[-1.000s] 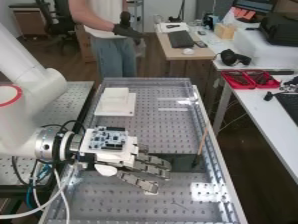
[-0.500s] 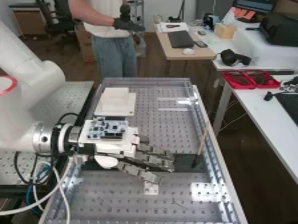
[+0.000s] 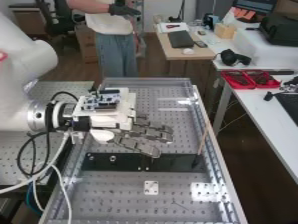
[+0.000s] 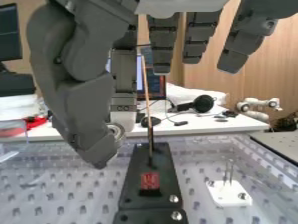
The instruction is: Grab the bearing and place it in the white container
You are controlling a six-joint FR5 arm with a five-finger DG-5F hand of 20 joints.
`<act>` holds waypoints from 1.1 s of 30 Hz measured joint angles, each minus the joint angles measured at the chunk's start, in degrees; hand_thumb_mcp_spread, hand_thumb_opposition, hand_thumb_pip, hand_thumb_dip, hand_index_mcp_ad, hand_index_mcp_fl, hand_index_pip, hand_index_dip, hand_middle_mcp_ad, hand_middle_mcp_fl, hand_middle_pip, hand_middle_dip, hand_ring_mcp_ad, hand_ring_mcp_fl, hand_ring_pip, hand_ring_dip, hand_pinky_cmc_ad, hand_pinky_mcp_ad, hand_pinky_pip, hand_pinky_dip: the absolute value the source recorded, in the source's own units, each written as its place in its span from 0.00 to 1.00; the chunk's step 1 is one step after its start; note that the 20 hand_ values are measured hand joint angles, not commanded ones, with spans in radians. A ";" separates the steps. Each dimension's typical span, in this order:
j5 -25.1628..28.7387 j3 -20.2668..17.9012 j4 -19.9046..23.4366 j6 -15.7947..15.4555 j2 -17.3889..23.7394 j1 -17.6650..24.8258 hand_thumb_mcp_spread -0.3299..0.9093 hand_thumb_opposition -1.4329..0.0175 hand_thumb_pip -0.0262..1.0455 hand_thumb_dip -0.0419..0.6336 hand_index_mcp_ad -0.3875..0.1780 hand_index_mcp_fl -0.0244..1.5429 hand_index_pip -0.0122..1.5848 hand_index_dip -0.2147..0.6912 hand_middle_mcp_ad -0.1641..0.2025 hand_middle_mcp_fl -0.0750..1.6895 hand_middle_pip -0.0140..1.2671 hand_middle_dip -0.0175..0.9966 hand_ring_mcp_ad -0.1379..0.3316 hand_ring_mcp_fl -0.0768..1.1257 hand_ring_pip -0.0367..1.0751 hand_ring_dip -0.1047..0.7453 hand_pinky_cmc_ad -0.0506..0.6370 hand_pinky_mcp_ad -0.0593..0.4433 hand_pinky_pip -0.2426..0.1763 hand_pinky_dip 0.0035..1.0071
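In the high view, the hand is over the middle of the perforated bench, palm down, on the far side of the black plate. A strip of the white container shows behind the hand's white housing, which hides most of it. In the wrist view, the hand has its thumb and one finger closed on the bearing, a small ring pinched between their tips. The other fingers hang apart from it. The bearing is held clear of the bench surface.
The black plate lies across the bench, with a thin wooden stick standing at its right end. A small white plate lies on the near side. A red block sits on the black plate. Low rails edge the bench.
The hand has moved toward the bench's far end and appears higher, uncovering the black plate and the small white plate. Its housing now covers most of the white container.
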 joint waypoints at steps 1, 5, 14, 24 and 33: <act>0.33 -0.36 -0.03 -0.03 0.66 0.36 0.68 0.33 0.49 0.49 0.48 0.26 0.87 0.47 0.65 0.10 0.12 0.20 0.55 0.08 0.13 0.21 0.58 0.65 0.52 0.18; 2.76 -2.79 -0.39 -0.18 4.89 3.17 0.67 0.33 0.49 0.49 0.48 0.26 0.87 0.47 0.65 0.10 0.12 0.20 0.55 0.08 0.13 0.21 0.58 0.65 0.52 0.18; 11.07 -7.86 -2.81 -0.25 12.97 12.26 0.67 0.33 0.49 0.49 0.48 0.26 0.87 0.47 0.65 0.10 0.12 0.20 0.54 0.08 0.13 0.21 0.58 0.66 0.52 0.18; 20.97 -11.10 -6.12 -0.58 18.55 22.88 0.67 0.33 0.49 0.49 0.48 0.26 0.87 0.47 0.64 0.11 0.12 0.20 0.54 0.08 0.13 0.21 0.58 0.67 0.52 0.18; 28.16 -12.79 -9.38 1.32 20.14 31.37 0.67 0.33 0.49 0.49 0.48 0.26 0.87 0.47 0.63 0.11 0.12 0.20 0.54 0.08 0.13 0.21 0.58 0.67 0.52 0.18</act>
